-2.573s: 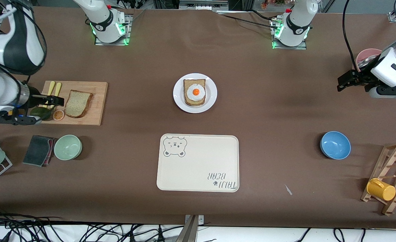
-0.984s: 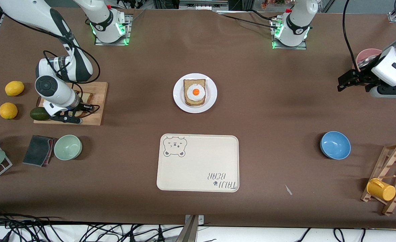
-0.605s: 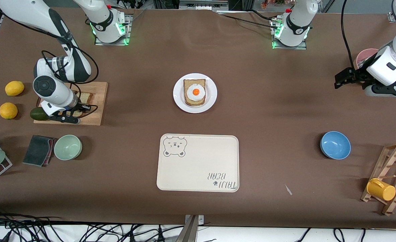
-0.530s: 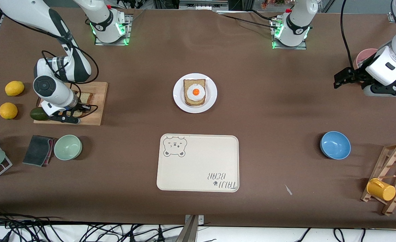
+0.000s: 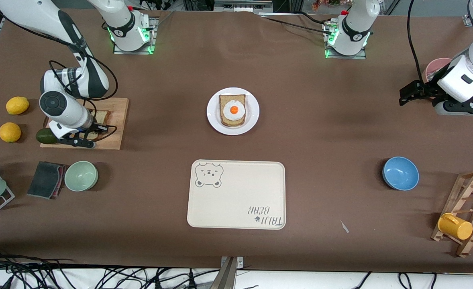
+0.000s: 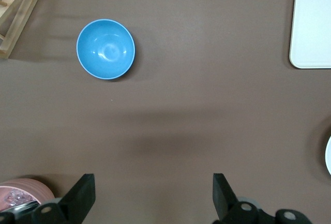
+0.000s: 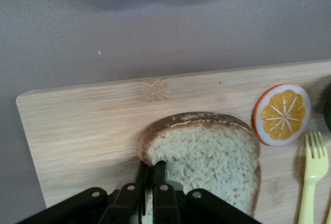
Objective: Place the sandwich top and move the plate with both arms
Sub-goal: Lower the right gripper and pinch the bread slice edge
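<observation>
**Right gripper pinches the bread slice on the board; left gripper hangs wide open**

Going from the right arm's end of the table in the front view, we see two lemons (image 5: 17,105), an avocado (image 5: 46,136) and the wooden cutting board (image 5: 116,128). The right gripper (image 5: 84,133) is down on that board, and the arm's white body covers most of the sandwich top (image 5: 102,116), leaving only a corner showing. The right wrist view gives what the front view hides: the sandwich top (image 7: 212,157) lies flat on the cutting board (image 7: 88,131), and the black fingers (image 7: 155,175) are drawn together on its edge near the crust, so we read it as gripped. That view also shows an orange slice (image 7: 282,114) and a pale yellow fork (image 7: 310,172) beside the bread.

Nearer the front camera sit a green bowl (image 5: 81,176) and a dark cloth (image 5: 45,179).

At mid-table the plate (image 5: 214,120) carries a bread slice with a fried egg (image 5: 233,109). The bear-print tray (image 5: 236,194) lies nearer the camera than the plate.

Toward the left arm's end we find a blue bowl (image 5: 400,173) and a wooden rack (image 5: 467,208) with a yellow mug (image 5: 455,226). The left gripper (image 5: 411,93) hangs over bare table. Its wrist view shows the fingers (image 6: 83,195) spread fully apart and holding nothing, with the blue bowl (image 6: 105,48) below and a pink bowl (image 6: 23,193) at the edge.
</observation>
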You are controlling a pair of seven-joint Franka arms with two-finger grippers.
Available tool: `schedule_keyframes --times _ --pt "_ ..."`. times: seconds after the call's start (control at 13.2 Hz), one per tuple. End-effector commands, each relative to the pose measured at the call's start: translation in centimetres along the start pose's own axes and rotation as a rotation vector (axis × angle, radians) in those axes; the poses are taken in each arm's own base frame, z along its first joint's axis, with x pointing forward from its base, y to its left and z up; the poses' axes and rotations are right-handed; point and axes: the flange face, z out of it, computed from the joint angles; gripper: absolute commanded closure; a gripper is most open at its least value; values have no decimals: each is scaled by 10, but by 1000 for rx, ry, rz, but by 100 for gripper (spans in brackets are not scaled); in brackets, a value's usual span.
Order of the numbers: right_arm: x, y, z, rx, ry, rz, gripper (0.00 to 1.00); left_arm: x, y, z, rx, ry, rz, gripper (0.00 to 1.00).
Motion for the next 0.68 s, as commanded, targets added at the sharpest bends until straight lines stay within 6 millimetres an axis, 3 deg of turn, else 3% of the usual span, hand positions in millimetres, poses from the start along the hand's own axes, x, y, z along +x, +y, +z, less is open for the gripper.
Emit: schedule_keyframes --times 0.0,0.3,0.61 --pt "3 -3 3 -11 -18 9 100 0 -4 -6 18 12 16 0" --pt "13 -5 -13 -32 -49 8 100 1 -7 -8 22 29 12 0" --pt "39 -24 -67 -103 -130 0 100 1 -4 -17 22 40 4 0"
